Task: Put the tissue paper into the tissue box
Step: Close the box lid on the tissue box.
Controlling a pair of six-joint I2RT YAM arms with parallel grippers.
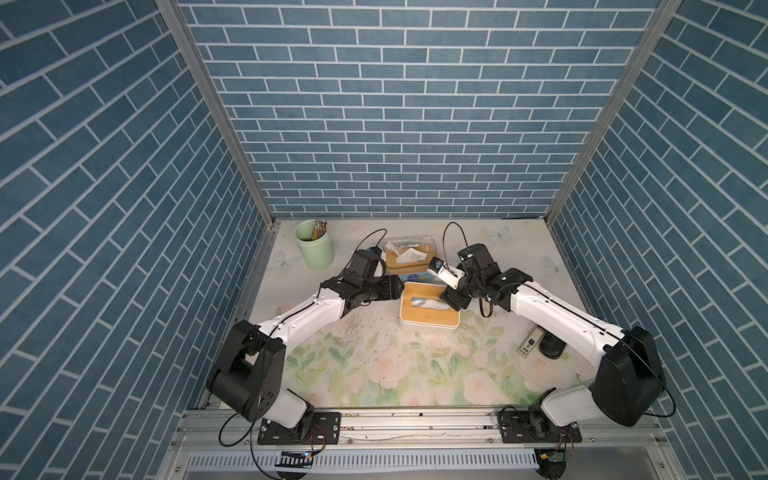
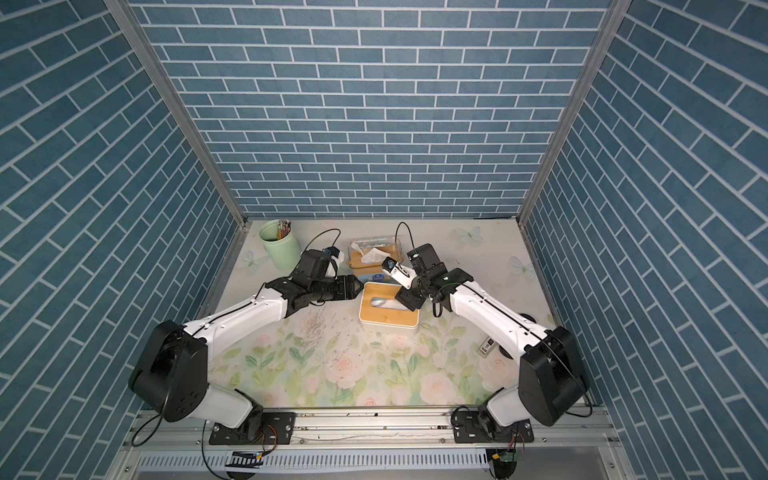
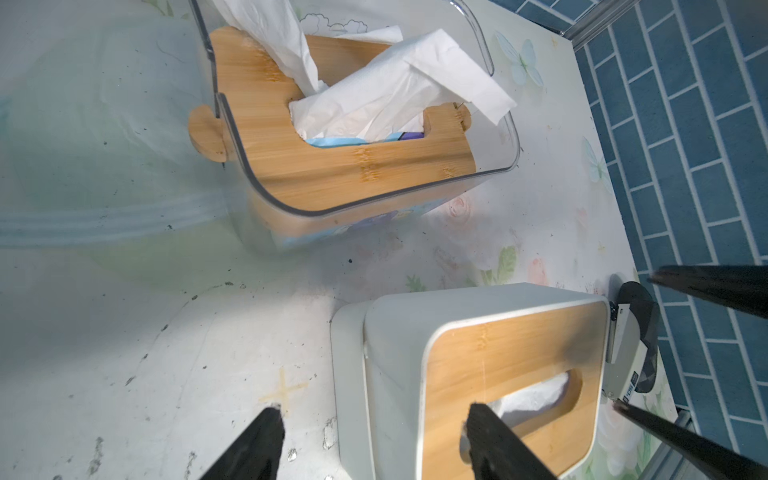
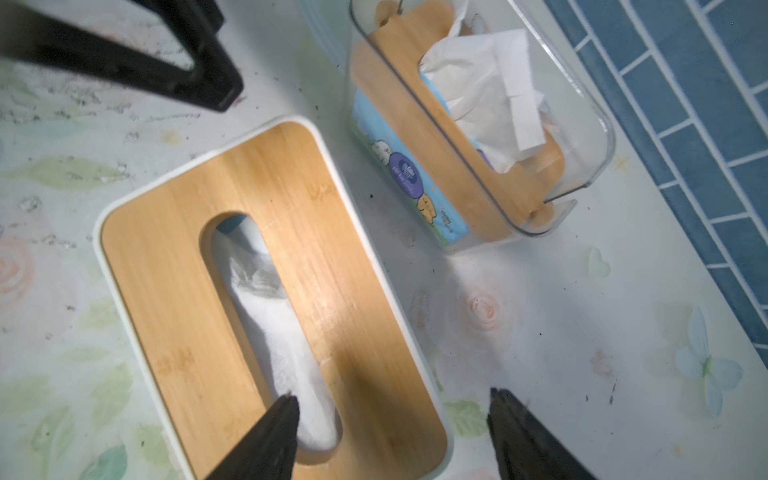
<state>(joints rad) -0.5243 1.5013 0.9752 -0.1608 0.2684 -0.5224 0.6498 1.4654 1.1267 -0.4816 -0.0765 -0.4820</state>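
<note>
The white tissue box [image 1: 430, 322] with a bamboo lid [image 4: 174, 291] stands mid-table, seen in both top views [image 2: 388, 320]. White tissue paper [image 4: 274, 332] lies inside it and shows through the lid's slot [image 3: 536, 395]. At the box's left end my left gripper [image 3: 374, 411] is open: one finger over the table, the other over the lid. My right gripper [image 4: 395, 397] is open at the box's right end, one finger above the slot, the other past the box's edge. Neither holds anything.
Behind the white box stands a clear tissue holder [image 1: 409, 253] with a bamboo lid and loose tissues [image 3: 395, 91] sticking up. A green cup of pencils [image 1: 314, 245] is at the back left. A small stapler-like device [image 1: 530, 345] lies by the right arm.
</note>
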